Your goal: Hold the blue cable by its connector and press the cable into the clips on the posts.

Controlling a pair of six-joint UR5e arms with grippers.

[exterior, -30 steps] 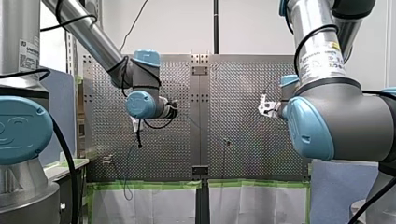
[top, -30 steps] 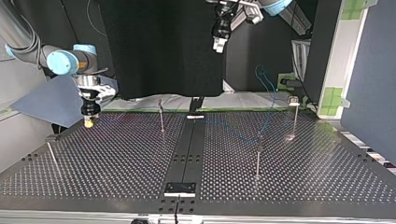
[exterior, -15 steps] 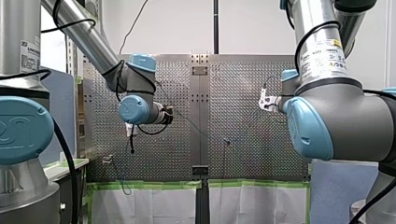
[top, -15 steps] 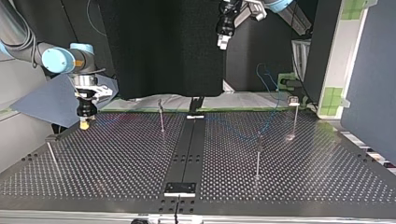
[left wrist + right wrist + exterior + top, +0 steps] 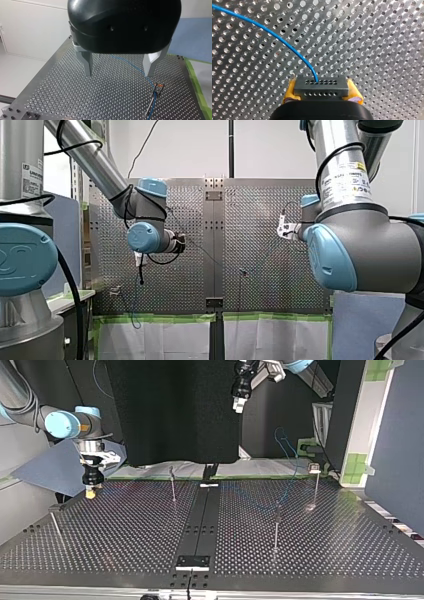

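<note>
The dark grey rectangular connector [image 5: 321, 87], with rows of small holes, is clamped between the yellow pads [image 5: 290, 90] of my right gripper [image 5: 322, 90], low over the perforated metal table [image 5: 125, 525] near its far left corner in the top view. The thin blue cable [image 5: 274, 35] leaves the connector's face and arcs away over the table; in the left wrist view it reaches the top of a thin metal post [image 5: 153, 101]. My left gripper [image 5: 118, 72] hangs high above the table, its metal fingers [image 5: 86, 61] wide apart with nothing between them.

Thin posts [image 5: 276, 527] stand well apart on table [image 5: 125, 540] w/ wide lanes btwn; blue cable [image 5: 315, 76] strung across in mid-air.
</note>
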